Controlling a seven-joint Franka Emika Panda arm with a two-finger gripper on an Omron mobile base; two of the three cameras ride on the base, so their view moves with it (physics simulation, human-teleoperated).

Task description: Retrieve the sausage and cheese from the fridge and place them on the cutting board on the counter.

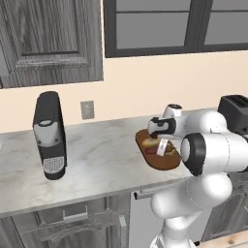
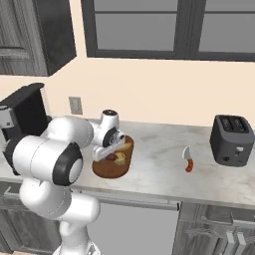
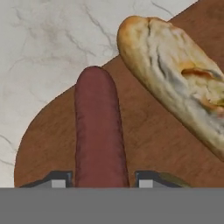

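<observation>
To my left I see a tall black capsule coffee machine [image 1: 49, 135] standing upright, with a grey wall socket plate [image 1: 87, 109] on the cream wall behind it. To my right a black two-slot toaster [image 2: 229, 140] sits near the wall. Close to it lies a small knife with an orange-red handle [image 2: 188, 159]. On the cutting board lies a tan-orange bread roll [image 3: 175, 78].

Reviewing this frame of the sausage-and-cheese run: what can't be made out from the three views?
- Whether the gripper grips the sausage or has let go: hand view, bottom edge cuts off fingertips and the sausage's near end.
- Cutting board: left base view, the arm hides its right part.
- Food on the board: right base view, too small to identify, partly behind the hand.
- Bread roll: hand view, right edge cuts it off.
</observation>
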